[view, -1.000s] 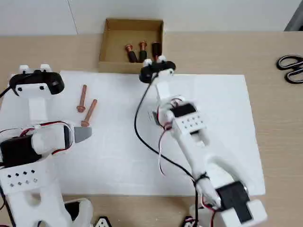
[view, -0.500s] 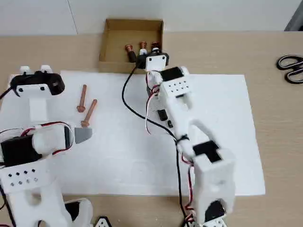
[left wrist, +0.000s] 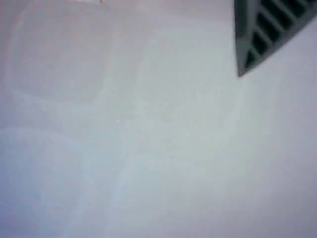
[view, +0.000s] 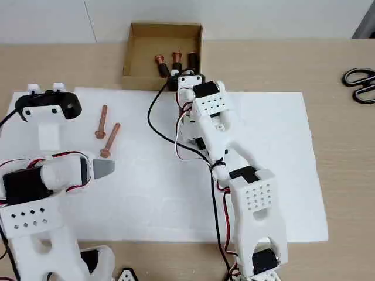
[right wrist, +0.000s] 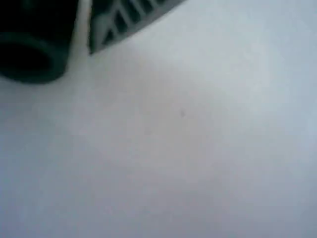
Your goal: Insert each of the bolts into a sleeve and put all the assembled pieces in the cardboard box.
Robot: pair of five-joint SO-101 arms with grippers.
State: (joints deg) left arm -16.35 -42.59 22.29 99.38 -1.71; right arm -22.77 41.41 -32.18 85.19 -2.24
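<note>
Three assembled pieces in cardboard box, 12 o'clock; two bolts remaining, 10 o'clock; my left gripper, right gripper: cannot tell if apart or together.

Bright, even light from above; faint soft shadows on the white sheet; wrist views dimmer.

A light wooden table runs up to a plain white wall at the far side. A large white sheet covers its middle. Black-handled scissors lie on the bare wood near the right edge.
</note>
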